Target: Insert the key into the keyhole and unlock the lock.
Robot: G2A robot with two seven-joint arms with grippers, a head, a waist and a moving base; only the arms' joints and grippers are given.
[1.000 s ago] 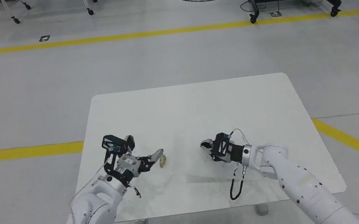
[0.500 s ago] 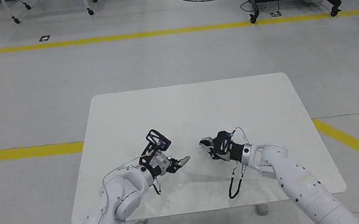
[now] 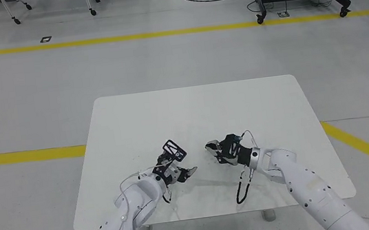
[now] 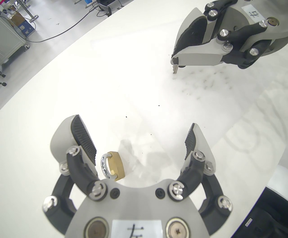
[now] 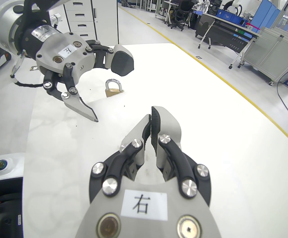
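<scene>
A small brass padlock [image 4: 113,166] with a silver shackle rests on the white table [image 3: 238,101], its shackle raised. My left gripper [image 4: 135,126] is open and straddles it, with the lock close to one finger and not touching either pad. In the right wrist view the padlock [image 5: 113,89] sits between those spread fingers. My right gripper [image 5: 150,115] is shut on the key [image 4: 175,69], whose metal tip pokes out below the fingertips. In the top view the left gripper [image 3: 187,172] and right gripper [image 3: 210,146] face each other near the table's middle front.
A black cable [image 3: 240,190] loops from the right arm over the table near its front edge. The back half of the table is bare white surface. Carts and shelving stand on the floor far behind.
My left arm has swung right across the table, and its open gripper now sits over the padlock. The right gripper has stayed almost still, holding the key.
</scene>
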